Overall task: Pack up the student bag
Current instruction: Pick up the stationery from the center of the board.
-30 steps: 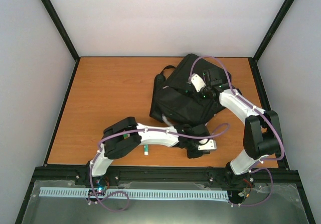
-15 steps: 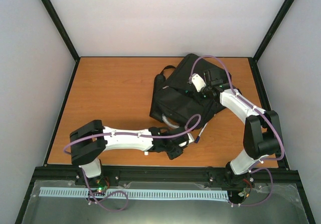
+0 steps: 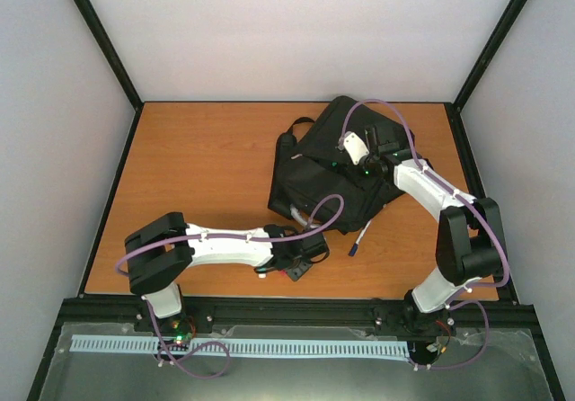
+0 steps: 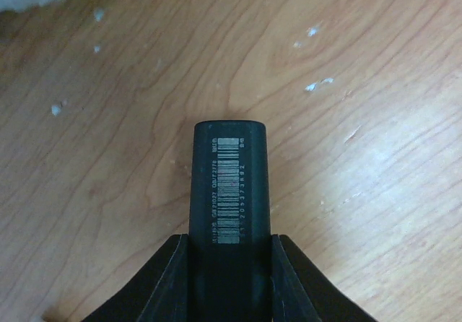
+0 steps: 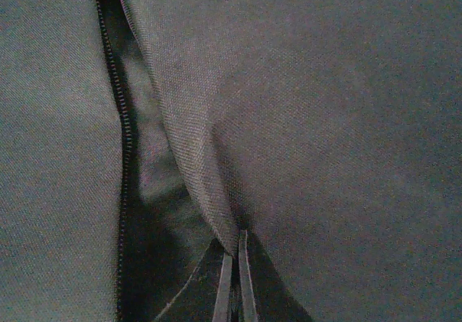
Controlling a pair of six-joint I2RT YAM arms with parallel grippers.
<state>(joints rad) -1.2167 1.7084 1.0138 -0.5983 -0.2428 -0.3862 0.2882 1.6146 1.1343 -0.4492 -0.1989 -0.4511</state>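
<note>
The left arm is held low along the near edge of the table (image 3: 198,167), with its elbow folded back at the left, and a black barcoded stick (image 4: 229,170) is clamped in the left gripper (image 4: 229,250). The right arm is arched over the student bag (image 3: 328,185), which lies at the far right of the table. A fabric fold beside the bag's zip is pinched in the closed right gripper (image 5: 234,282).

wooden table (image 3: 198,176), black student bag (image 3: 314,185) lying at its back right, pen (image 3: 360,238) just beside the bag
</note>
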